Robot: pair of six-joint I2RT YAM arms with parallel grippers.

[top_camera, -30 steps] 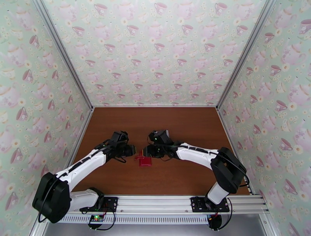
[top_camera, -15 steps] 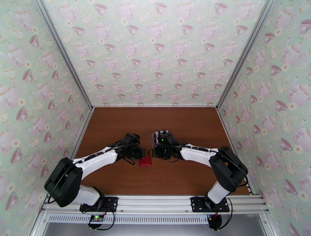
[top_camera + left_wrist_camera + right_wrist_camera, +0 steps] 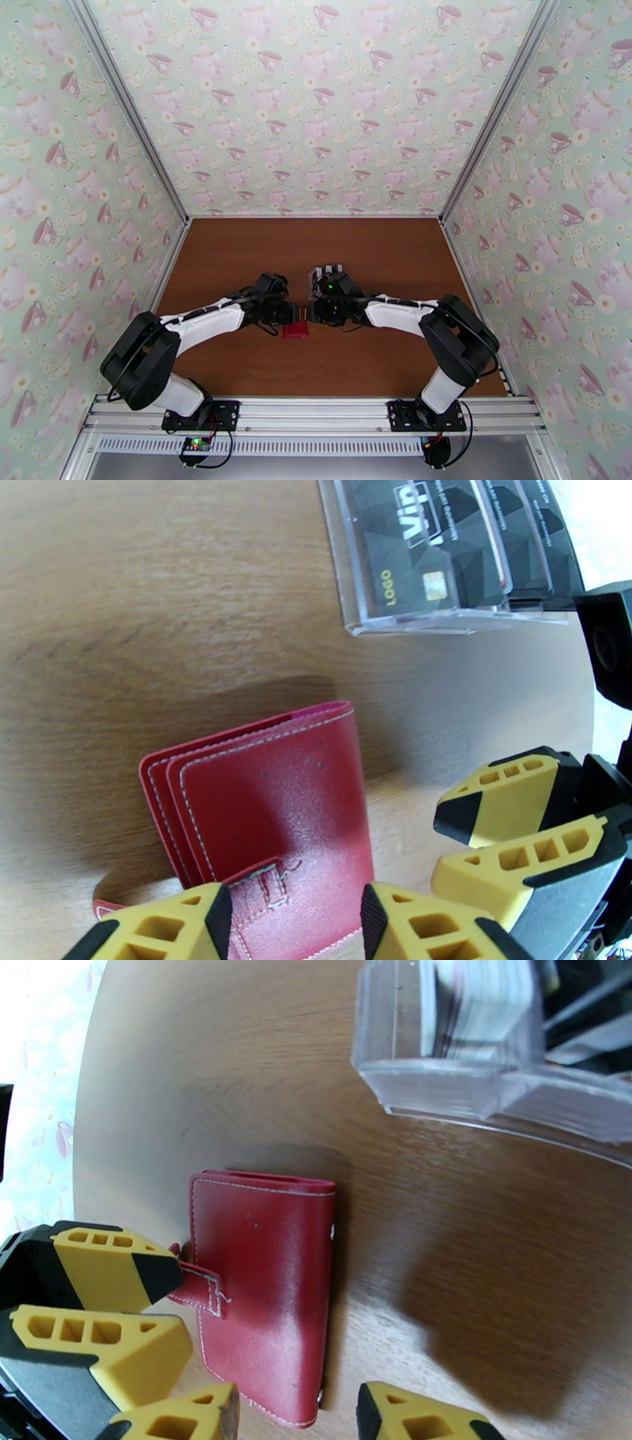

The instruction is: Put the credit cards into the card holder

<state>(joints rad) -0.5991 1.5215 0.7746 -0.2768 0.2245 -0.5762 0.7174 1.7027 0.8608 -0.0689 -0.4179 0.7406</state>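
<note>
The card holder is a closed red wallet lying flat on the brown table, also seen as card holder and card holder. Its snap tab points toward my left gripper, which is open with the tab between its fingers. My right gripper is open at the opposite edge, straddling a wallet corner. From above, left gripper and right gripper face each other over the wallet. Black credit cards stand in a clear plastic stand.
The clear stand sits just beyond the wallet, close behind the right wrist, seen from above as the stand. Patterned walls enclose the table on three sides. Open wood lies to the far left and right of the arms.
The left gripper has slid right, closing in on the wallet and covering its tab. The right gripper shifted slightly right, uncovering the stand behind it. The wallet has stayed put.
</note>
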